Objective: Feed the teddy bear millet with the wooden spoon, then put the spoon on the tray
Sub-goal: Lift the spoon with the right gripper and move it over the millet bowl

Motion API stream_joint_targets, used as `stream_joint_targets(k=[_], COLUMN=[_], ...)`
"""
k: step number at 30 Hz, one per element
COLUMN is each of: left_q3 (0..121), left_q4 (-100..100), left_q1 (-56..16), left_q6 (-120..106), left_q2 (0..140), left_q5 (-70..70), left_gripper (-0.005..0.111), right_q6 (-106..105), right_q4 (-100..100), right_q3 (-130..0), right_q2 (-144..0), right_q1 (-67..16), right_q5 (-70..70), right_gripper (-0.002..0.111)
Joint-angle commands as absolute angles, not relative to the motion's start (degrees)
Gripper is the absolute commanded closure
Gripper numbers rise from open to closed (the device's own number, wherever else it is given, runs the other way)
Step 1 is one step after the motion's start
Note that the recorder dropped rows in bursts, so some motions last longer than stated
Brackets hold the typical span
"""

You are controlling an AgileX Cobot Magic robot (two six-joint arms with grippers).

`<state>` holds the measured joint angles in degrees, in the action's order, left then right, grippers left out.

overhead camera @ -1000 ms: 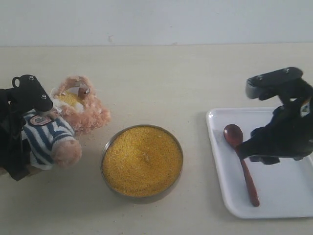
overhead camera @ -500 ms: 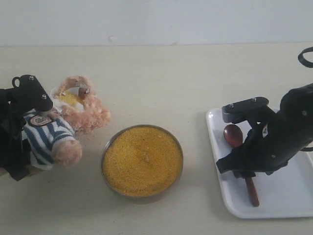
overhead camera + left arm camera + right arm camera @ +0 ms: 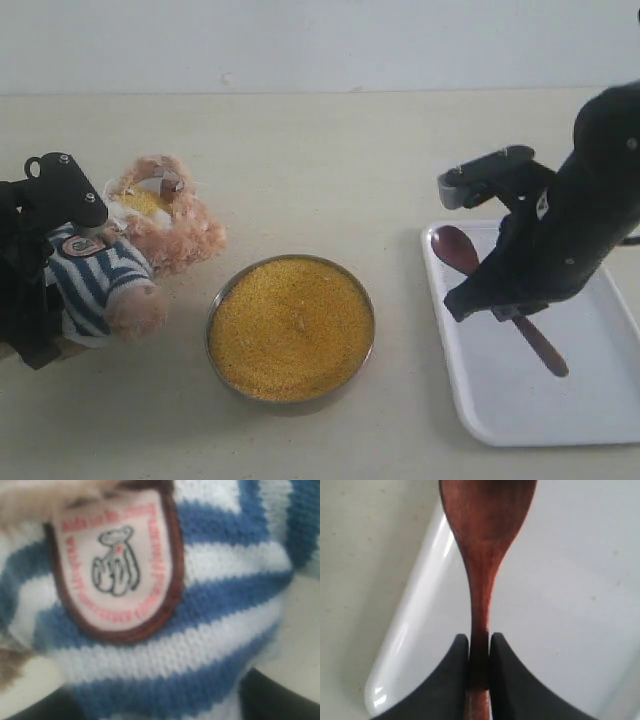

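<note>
Beige worktop (image 3: 330,160) carried everything. On its right side lay the white rectangular plastic tray (image 3: 590,405). In the middle, well apart from the tray, stood the round shallow metal bowl (image 3: 214,312) heaped with fine yellow millet (image 3: 290,328). At the left, the fluffy tan-pink teddy bear in a blue-and-white striped shirt (image 3: 165,228) leaned against the black left arm (image 3: 45,205). The left wrist view was filled by the shirt, and the left pincer was pinching the bear.

The small dark reddish-brown wooden spoon (image 3: 455,250) was over the tray, its oval bowl near the tray's far left corner. The right pincer (image 3: 479,645) was pressed together on the slim handle. One second ago this pincer hung spread above the spoon; since then it came down and closed, and the spoon turned. I could not tell if the spoon was already lifted. In my judgement the pick-up was just made, and scooping millet was the next step.
</note>
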<state>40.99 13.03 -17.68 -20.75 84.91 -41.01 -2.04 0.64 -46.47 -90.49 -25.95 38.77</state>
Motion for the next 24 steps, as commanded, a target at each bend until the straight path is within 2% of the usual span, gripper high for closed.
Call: stream_joint_targets(k=[1,4,12,18,24], left_q3=[40.96,40.96,40.96,40.96,40.96], left_q4=[12.51,12.41,11.56,11.58,11.58], left_q1=[-17.96,-17.96,-17.96,-17.96,-17.96], left_q6=[-20.19,-20.19,-20.19,-20.19,-20.19], left_q2=[84.34,84.34,84.34,84.34,84.34], left_q5=[-39.43,-39.12,-39.02,-38.80,-38.80], left_gripper=[0.103,0.103,0.103,0.103,0.103], right_q6=[-4.57,-2.84,18.38,21.52,21.95], right_q4=[7.84,17.90,49.38,62.60,71.18], right_q3=[-51.08,-52.32,-52.62,-52.62,-52.62], right_q2=[-84.81,-83.90,-88.17,-95.19,-102.90], right_q1=[-33.49,-42.13,-63.26,-72.06,-76.34], right_q5=[46.20,49.26,59.96,69.79,69.96], right_gripper=[0.109,0.109,0.109,0.109,0.109])
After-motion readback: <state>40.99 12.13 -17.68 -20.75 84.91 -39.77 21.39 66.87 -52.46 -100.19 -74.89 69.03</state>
